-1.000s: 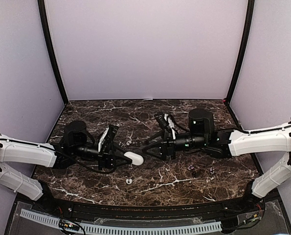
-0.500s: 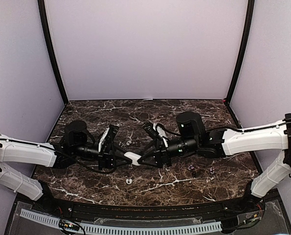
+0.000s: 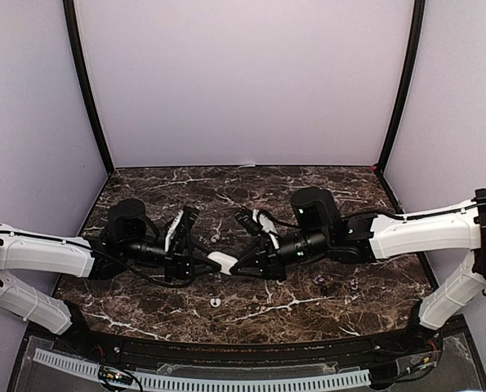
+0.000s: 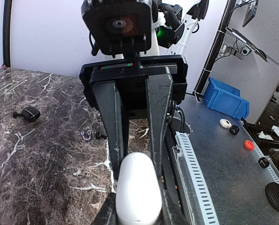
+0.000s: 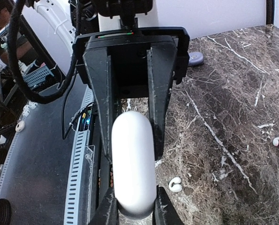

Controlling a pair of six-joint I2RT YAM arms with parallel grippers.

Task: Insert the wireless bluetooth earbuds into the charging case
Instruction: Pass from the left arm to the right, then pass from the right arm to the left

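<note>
The white pebble-shaped charging case (image 3: pixel 223 261) hangs closed above the table's middle, gripped at both ends. My left gripper (image 3: pixel 215 261) is shut on its left end, and the case (image 4: pixel 138 183) fills its jaws. My right gripper (image 3: pixel 238 266) faces it, with its fingers pressed on the sides of the case (image 5: pixel 133 159). White earbuds lie on the marble: one (image 3: pixel 216 301) in front of the grippers, one (image 3: pixel 216 239) behind them. The right wrist view shows a white earbud (image 5: pixel 175 184) beside the case. A purple earbud (image 3: pixel 319 281) and a dark one (image 4: pixel 100 136) lie to the right.
Another small bud (image 3: pixel 354 285) lies at the right front. A small dark piece (image 4: pixel 27 113) sits further off on the marble. A pale purple rounded case (image 5: pixel 194 58) shows partly behind the left gripper. A slotted cable duct (image 3: pixel 226 380) runs along the near edge.
My right arm moved left to meet the left gripper, and its jaws closed onto the free end of the white case. The left arm stayed where it was.
</note>
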